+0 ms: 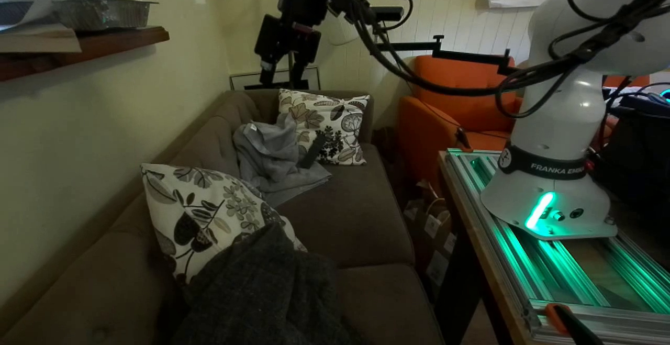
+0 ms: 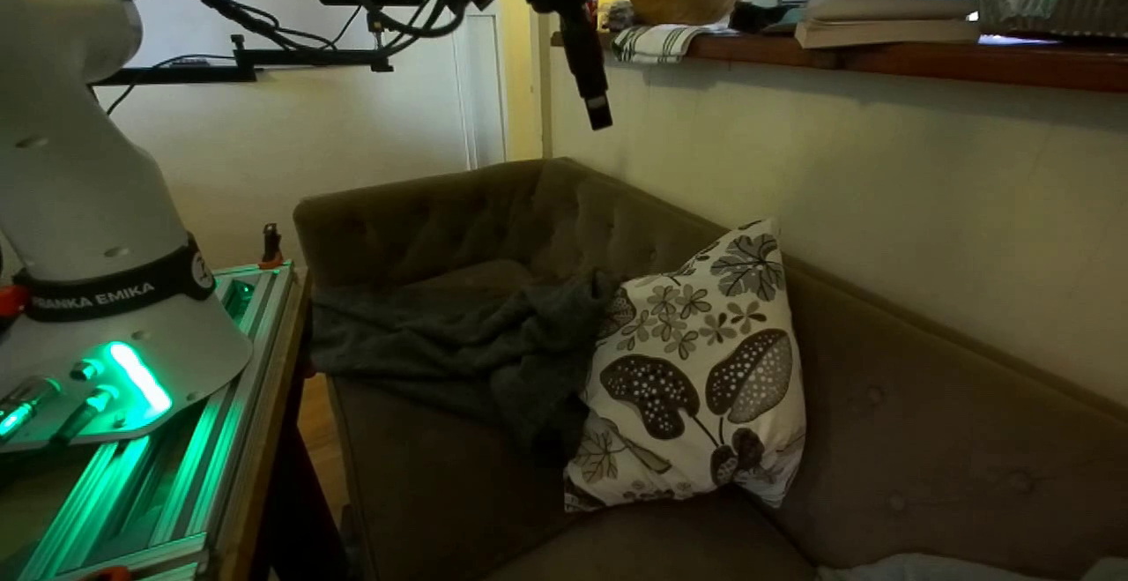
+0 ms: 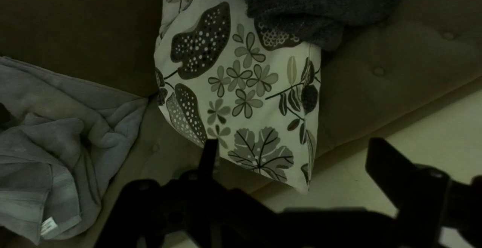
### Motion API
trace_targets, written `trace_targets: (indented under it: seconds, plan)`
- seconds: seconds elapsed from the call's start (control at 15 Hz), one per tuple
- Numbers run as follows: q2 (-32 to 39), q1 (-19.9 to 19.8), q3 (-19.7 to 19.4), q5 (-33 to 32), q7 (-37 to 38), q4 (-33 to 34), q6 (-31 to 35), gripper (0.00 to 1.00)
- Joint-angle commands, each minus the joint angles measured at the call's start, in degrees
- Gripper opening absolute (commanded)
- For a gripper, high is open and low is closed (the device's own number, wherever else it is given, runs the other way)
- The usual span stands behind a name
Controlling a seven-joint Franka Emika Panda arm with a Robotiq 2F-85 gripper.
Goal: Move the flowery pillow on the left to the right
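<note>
A white flowery pillow (image 1: pixel 209 209) leans on the sofa's back, partly under a dark blanket. It also shows in an exterior view (image 2: pixel 696 378) and in the wrist view (image 3: pixel 241 86). Another flowery pillow (image 1: pixel 335 122) stands at the sofa's far end. My gripper (image 1: pixel 282 79) is open and empty, high above the sofa. In the wrist view its fingers (image 3: pixel 293 142) are spread apart, with a corner of the blanket-covered pillow seen between them from above, not touched. In an exterior view the gripper (image 2: pixel 601 118) is above and apart from that pillow.
A dark blanket (image 1: pixel 267 282) covers the near pillow's lower part. A grey blanket (image 1: pixel 272 151) with a dark remote-like object (image 1: pixel 313 151) lies between the pillows. A wooden shelf (image 1: pixel 120 40) juts from the wall. The robot's table (image 1: pixel 471 251) faces the sofa (image 1: pixel 356 219).
</note>
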Motion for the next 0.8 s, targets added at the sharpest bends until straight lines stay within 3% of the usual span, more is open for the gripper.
trace_targets:
  seconds: [0.0,0.27,0.53,0.73]
  plan:
    - [2.22,0.81,-0.90,-0.63,0.34,1.56,-0.08,1.00]
    - [4.77,0.86,-0.91,-0.66,0.26,3.70,-0.07,1.00]
    - [16.79,1.35,0.65,-0.53,3.82,5.01,17.02,1.00]
    - [25.74,0.72,1.94,-3.54,8.25,8.95,24.42,1.00]
